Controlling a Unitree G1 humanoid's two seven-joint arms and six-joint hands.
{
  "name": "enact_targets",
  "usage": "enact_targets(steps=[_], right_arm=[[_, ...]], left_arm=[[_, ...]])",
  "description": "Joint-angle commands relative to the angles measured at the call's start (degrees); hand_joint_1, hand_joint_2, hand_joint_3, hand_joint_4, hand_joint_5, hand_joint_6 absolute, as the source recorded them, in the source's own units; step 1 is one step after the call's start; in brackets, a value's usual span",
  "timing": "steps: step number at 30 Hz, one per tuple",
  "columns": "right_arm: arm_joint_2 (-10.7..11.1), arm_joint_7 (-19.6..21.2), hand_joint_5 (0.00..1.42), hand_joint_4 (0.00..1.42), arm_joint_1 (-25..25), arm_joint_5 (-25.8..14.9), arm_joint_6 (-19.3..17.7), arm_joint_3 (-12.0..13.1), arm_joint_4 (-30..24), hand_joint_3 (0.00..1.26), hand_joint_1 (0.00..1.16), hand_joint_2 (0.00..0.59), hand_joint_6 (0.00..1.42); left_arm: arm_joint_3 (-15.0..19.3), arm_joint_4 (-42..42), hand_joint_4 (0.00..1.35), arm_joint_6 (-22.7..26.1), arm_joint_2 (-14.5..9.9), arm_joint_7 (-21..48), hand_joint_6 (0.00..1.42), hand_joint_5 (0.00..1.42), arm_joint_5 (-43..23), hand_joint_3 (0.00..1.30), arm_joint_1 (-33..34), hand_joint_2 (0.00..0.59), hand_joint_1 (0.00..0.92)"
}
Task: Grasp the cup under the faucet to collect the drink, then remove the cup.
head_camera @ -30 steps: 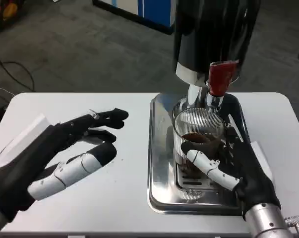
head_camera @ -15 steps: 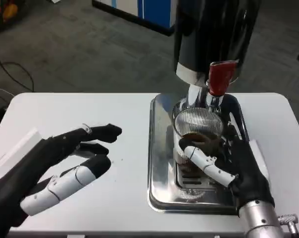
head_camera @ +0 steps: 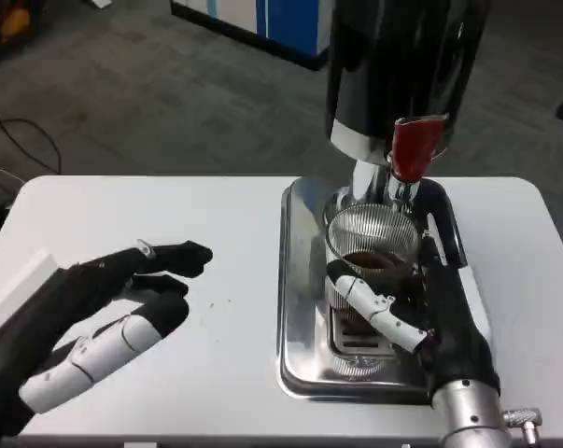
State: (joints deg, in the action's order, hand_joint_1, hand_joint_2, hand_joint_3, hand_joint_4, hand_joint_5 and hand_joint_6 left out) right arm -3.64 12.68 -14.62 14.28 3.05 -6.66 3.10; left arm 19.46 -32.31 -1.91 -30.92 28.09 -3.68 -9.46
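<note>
A ribbed clear glass cup with dark drink in it stands on the steel drip tray, right under the faucet with its red handle. My right hand wraps around the cup from the right, a white and black finger crossing its front. My left hand hovers over the white table at the left, holding nothing, fingers spread and pointing right toward the tray.
The black drink dispenser rises behind the tray. The white table stretches left of the tray. Beyond its far edge lie grey floor and a blue and white cabinet.
My left hand has drawn back toward the lower left, away from the tray. My right hand has shifted slightly left against the cup. The cup stays under the faucet.
</note>
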Motion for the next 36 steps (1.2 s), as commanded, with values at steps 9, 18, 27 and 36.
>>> enact_targets(steps=[9,18,27,36], right_arm=[[-1.8,3.7,0.41,0.19,-0.2,2.5,0.3,-2.0,3.6,0.05,0.77,0.182,0.25],[-1.5,5.9,0.52,0.34,0.5,4.1,-0.3,-2.8,3.8,0.19,0.78,0.183,0.34],[-1.0,9.2,0.67,0.52,1.8,6.1,-2.3,-2.8,3.5,0.36,0.81,0.201,0.47],[0.2,11.7,1.15,0.86,3.5,7.0,-5.2,-1.2,2.0,0.65,0.86,0.181,1.04]], left_arm=[[1.2,-0.4,0.31,-0.1,-0.6,0.0,0.3,0.33,-0.7,0.37,-2.6,0.136,0.01],[1.3,-0.9,0.32,-0.3,-0.6,0.0,0.3,0.33,-0.5,0.38,-3.0,0.127,0.0],[0.9,-1.5,0.32,-0.4,-0.5,-0.4,0.3,0.33,-0.1,0.38,-2.5,0.125,0.0],[-2.6,-0.5,0.32,0.1,-0.6,-0.7,0.3,0.31,1.5,0.35,2.2,0.124,0.0]])
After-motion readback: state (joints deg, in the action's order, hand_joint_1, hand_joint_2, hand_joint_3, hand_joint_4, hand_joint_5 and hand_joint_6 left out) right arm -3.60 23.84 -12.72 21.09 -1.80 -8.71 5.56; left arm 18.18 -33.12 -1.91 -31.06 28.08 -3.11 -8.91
